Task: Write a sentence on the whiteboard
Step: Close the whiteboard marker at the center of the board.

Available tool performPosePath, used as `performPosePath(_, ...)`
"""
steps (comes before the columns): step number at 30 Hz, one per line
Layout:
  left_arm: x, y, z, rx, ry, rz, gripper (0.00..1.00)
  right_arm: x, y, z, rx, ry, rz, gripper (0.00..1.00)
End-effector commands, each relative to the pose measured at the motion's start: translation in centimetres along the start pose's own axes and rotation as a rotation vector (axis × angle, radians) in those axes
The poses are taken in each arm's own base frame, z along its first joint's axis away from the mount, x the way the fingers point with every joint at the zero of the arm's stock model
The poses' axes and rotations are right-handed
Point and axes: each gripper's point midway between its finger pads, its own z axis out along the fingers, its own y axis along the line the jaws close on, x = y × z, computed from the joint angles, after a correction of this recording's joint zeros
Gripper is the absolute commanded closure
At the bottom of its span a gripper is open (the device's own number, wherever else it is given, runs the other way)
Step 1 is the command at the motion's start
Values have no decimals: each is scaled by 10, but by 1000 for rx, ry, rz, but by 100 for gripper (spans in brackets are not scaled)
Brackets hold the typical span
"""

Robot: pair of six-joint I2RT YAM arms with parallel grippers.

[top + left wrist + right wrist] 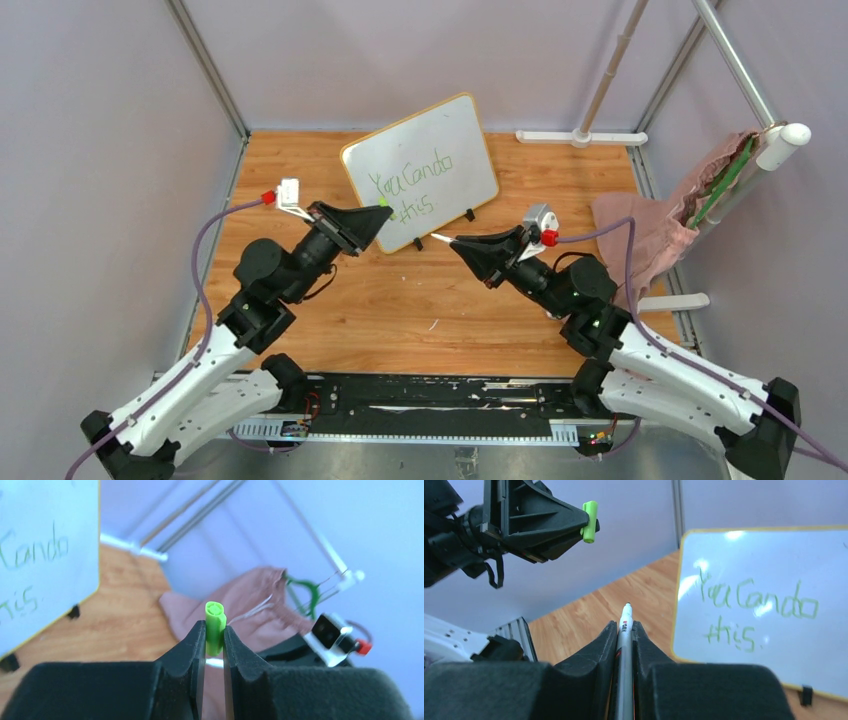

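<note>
At twelve o'clock on the bench, the whiteboard (462,128) stands propped, and the sentence (412,180) looks finished: "You Can do this." Left hand (215,632) pinches the green cap (215,611); right hand (625,630) clamps the marker (626,614). Probably only recapping remains.

A: How much of the whiteboard (45,530) shows from the left wrist?
B: Its left part runs off the edge, taking the start of the sentence (35,552); the rest is blurred.
A: And the marker (626,614)?
B: Only its tip shows. The barrel is buried in the right gripper (624,626). The green cap (216,616) has both ends in view at the left gripper's fingertips.
</note>
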Motion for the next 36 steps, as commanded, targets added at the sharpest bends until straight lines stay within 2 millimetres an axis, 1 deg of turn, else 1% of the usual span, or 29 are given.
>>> performPosePath(1,-75,-40,-18,93,-298,-75,100,-92,29,17,-50,-333,-93,100)
performPosePath(4,-105,-55,-33,127,-417,-115,100,-121,47,26,-91,-443,-123,100)
performPosePath(6,-123,-65,-43,161,-487,-148,100,-138,51,32,-77,-511,-123,100)
performPosePath(9,-143,-77,-54,206,-565,-212,100,-159,64,41,-106,-603,-110,100)
performPosePath(10,-149,-81,-57,220,-584,-232,100,-160,68,48,-116,-616,-104,100)
performPosePath(13,-162,-92,-62,259,-622,-290,100,-180,78,60,-129,-691,-123,100)
performPosePath(17,-174,-105,-66,321,-655,-371,100,-196,90,76,-170,-755,-86,100)
performPosePath(21,-182,-116,-71,360,-658,-417,100,-201,105,86,-242,-774,-40,100)
performPosePath(24,-184,-120,-73,374,-658,-425,100,-198,116,90,-297,-748,-28,100)
performPosePath(30,-180,-114,-75,371,-653,-436,100,-187,138,93,-395,-660,-19,100)
performPosePath(36,-177,-113,-78,378,-645,-439,100,-179,146,93,-426,-596,-21,100)
